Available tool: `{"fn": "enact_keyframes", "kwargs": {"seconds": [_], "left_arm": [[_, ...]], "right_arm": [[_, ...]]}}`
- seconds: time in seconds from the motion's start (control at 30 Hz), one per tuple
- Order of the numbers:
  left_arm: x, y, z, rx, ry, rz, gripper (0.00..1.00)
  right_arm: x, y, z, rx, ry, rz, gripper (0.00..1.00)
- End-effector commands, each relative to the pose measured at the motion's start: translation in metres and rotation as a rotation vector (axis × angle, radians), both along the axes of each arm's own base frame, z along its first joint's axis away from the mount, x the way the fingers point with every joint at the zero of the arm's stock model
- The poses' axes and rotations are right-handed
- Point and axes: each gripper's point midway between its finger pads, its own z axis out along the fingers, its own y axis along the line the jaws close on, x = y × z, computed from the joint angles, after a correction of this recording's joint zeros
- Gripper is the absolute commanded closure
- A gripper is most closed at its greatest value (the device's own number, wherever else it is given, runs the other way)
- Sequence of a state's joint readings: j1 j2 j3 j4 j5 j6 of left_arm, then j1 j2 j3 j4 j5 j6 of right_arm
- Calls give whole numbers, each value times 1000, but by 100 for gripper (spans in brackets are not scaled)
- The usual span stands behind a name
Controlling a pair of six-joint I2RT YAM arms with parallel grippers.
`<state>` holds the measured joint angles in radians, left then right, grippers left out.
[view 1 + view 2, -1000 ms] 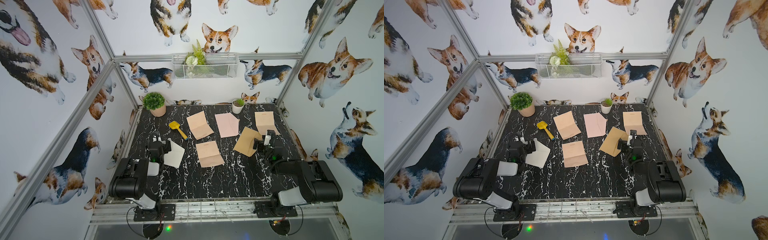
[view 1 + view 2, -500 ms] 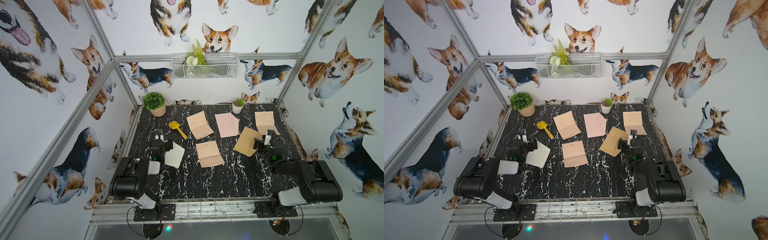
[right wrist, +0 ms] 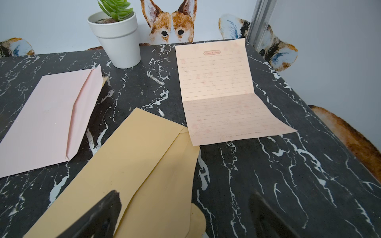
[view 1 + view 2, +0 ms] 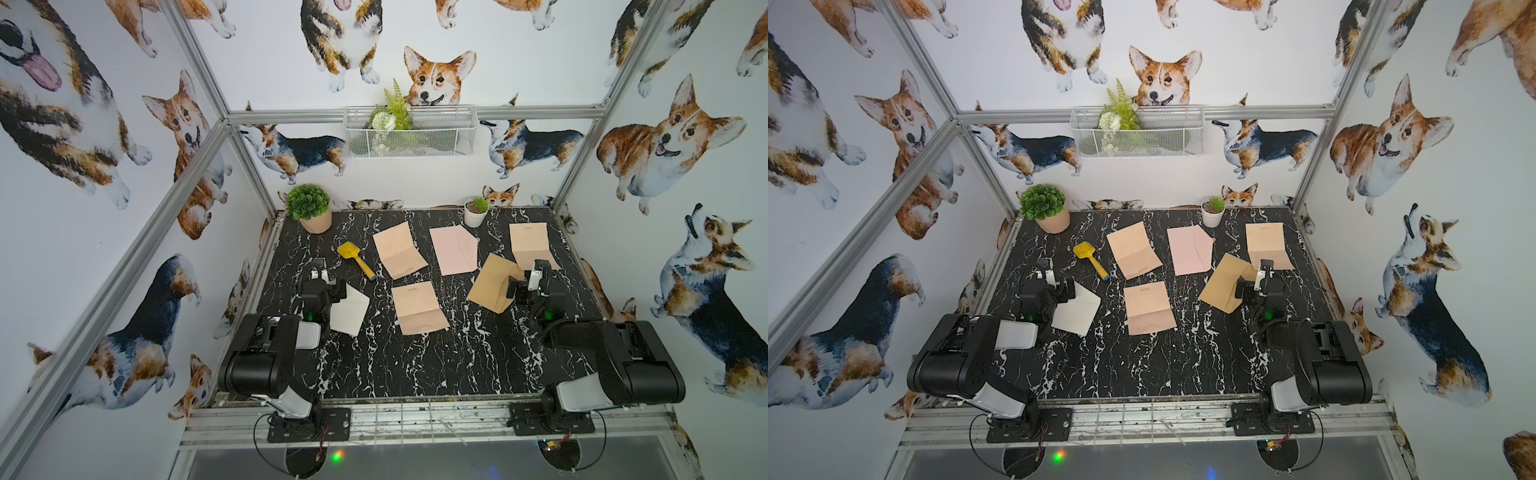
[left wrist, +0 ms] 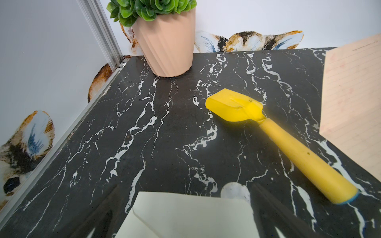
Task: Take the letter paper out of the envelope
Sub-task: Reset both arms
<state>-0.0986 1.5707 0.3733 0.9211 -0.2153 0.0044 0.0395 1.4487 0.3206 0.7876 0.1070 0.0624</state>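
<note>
On the black white-veined marble counter (image 4: 415, 365), the left fingers (image 5: 272, 206) are spread wide and grasp nothing; the far edge of a flat white paper envelope (image 4: 349, 309) shows between them. The right fingers (image 3: 99, 216) are likewise released and empty, poised over the flap end of a tan kraft-paper envelope (image 3: 127, 164), whose flap is folded open. Whether either finger touches the paper beneath it cannot be told. Three peach lined letter sheets, each creased across the middle, already lie out in the open: one sheet (image 4: 399, 249) just beside a yellow plastic scoop (image 4: 355, 258), another sheet (image 4: 417, 307) mid-counter between the two arms, and a third sheet (image 3: 222, 90) at the far right, near the tan envelope's open end. A pale pink paper envelope (image 4: 453, 249) rests flat between the far sheets. Whether a sheet is inside the white or tan envelope cannot be seen. A leafy green plant in a ribbed peach pot (image 4: 313, 212) stands at the far left corner, and a small succulent in a white pot (image 4: 476, 212) stands at the back edge.
</note>
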Motion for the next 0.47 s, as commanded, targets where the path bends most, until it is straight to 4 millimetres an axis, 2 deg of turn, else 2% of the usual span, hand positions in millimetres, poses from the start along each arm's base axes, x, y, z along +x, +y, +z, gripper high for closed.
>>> {"fn": "enact_keyframes", "kwargs": {"seconds": [0.0, 0.43], "left_arm": [[3, -1, 5, 12, -21, -10, 0], [4, -1, 5, -4, -15, -23, 0]], "right_arm": [[5, 0, 11, -10, -48, 2, 0], [5, 0, 11, -11, -47, 3, 0]]}}
